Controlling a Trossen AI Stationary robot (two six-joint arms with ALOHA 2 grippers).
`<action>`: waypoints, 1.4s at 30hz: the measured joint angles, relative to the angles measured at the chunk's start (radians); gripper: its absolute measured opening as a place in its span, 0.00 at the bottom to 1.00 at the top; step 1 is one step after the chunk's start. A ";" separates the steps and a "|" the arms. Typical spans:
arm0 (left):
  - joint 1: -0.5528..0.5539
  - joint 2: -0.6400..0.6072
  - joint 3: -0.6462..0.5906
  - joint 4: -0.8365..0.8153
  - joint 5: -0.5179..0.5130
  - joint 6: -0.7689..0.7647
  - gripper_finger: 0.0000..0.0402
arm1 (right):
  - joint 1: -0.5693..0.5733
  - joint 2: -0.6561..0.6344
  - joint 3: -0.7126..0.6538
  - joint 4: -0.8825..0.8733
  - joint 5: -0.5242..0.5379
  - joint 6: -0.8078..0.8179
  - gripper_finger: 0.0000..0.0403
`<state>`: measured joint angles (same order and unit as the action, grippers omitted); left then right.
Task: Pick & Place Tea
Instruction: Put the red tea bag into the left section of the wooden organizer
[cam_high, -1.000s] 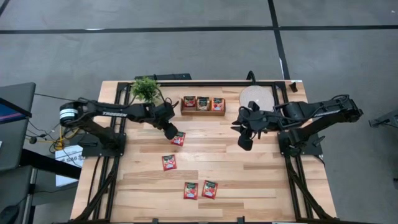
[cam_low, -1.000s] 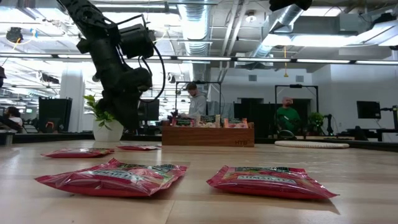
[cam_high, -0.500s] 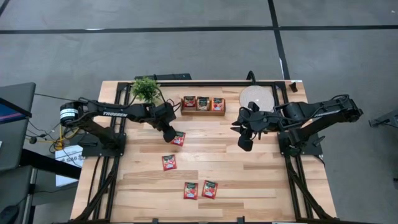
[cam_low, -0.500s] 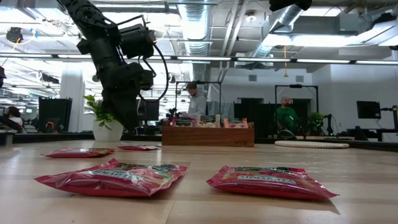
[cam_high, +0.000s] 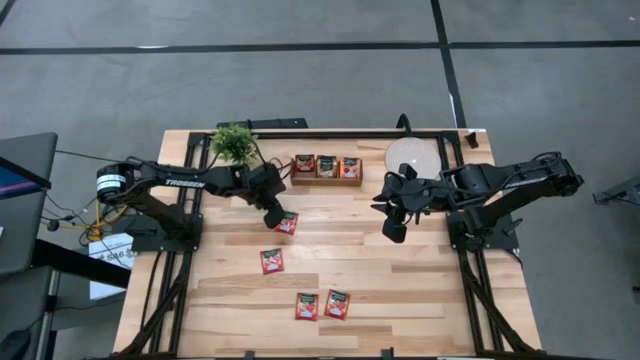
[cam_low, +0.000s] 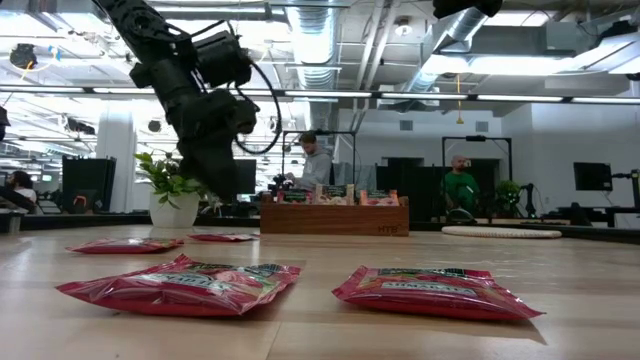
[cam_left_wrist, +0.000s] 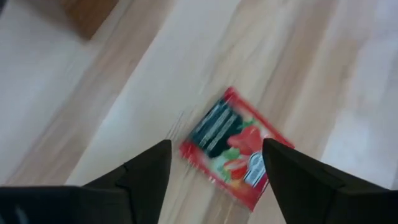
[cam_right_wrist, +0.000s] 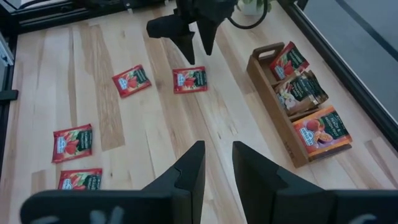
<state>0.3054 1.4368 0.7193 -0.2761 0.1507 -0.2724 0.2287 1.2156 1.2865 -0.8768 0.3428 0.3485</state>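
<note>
Four red tea sachets lie flat on the wooden table (cam_high: 420, 290). One sachet (cam_high: 287, 223) (cam_left_wrist: 237, 151) lies just below my left gripper (cam_high: 276, 214) (cam_left_wrist: 214, 152). That gripper slants down over it, open, one finger on either side and clear of it. The other sachets lie nearer the front: one (cam_high: 271, 260) alone and two side by side (cam_high: 306, 306) (cam_high: 337, 303). My right gripper (cam_high: 395, 232) (cam_right_wrist: 216, 158) hangs high at mid-table, its fingers a little apart with nothing between them.
A wooden box (cam_high: 327, 168) with three compartments of sachets stands at the far middle. A potted plant (cam_high: 233, 143) is to its left and a round pale disc (cam_high: 412, 157) to its right. People stand in the room beyond the table (cam_low: 316, 160).
My left gripper has stayed over the sachet and rolled its wrist, as the low view shows. The sachets have not moved.
</note>
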 joint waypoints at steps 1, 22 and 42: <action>0.000 0.000 0.000 0.017 0.011 0.021 0.62 | 0.000 0.000 0.000 0.000 0.000 0.000 0.19; -0.008 0.260 0.231 -0.222 -0.085 0.464 0.62 | 0.000 0.000 0.000 0.012 0.000 0.019 0.19; -0.018 0.283 0.231 -0.186 -0.130 0.512 0.62 | 0.000 0.000 0.000 0.042 0.000 0.019 0.19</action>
<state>0.2874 1.7199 0.9501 -0.4618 0.0212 0.2394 0.2287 1.2156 1.2865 -0.8352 0.3424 0.3672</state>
